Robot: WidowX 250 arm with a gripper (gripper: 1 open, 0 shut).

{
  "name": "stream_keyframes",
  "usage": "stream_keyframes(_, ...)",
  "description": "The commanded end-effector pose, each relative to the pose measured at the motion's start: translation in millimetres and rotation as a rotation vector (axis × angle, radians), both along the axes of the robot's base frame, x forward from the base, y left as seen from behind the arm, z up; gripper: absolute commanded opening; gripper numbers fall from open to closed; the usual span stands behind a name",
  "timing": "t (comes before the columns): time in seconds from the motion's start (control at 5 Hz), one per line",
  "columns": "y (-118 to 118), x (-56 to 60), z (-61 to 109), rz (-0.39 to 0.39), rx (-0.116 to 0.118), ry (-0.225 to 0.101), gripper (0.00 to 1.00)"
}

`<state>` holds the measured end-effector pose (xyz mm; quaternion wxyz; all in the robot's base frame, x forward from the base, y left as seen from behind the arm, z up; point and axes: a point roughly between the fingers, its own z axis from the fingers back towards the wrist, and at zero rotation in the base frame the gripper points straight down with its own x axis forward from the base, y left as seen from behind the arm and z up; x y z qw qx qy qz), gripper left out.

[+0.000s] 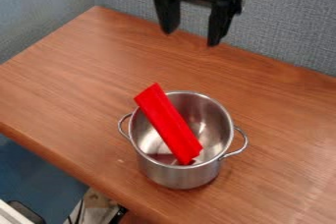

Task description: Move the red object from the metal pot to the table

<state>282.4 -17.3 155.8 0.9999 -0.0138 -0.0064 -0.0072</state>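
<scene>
The red object (168, 123), a long flat bright red bar, leans inside the metal pot (210, 161), with its upper end sticking out over the pot's left rim. The shiny pot stands near the front of the wooden table (79, 66). My black gripper (194, 27) hangs open, pointing down, high above the far part of the table and well behind the pot. Nothing sits between its fingers (165, 17).
The table's front edge runs diagonally just left of and below the pot. A grey wall stands behind the table. Below the front edge, some floor clutter (92, 208) shows.
</scene>
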Motion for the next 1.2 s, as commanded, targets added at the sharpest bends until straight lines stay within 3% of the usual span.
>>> stream_keyframes(0.0,-4,-8.0,-5.4,-0.068,0.004,-0.064,1.0)
stream_keyframes(0.2,3,-8.5,-18.7,-0.041,0.038,-0.013,0.0)
stream_keyframes(0.4,8,-9.5,-27.7,0.004,0.059,0.03,1.0)
stream_keyframes(0.8,2,25.4,12.1,0.249,-0.002,0.069,1.0)
stream_keyframes(1.0,15,29.5,3.4,0.241,0.049,0.065,1.0)
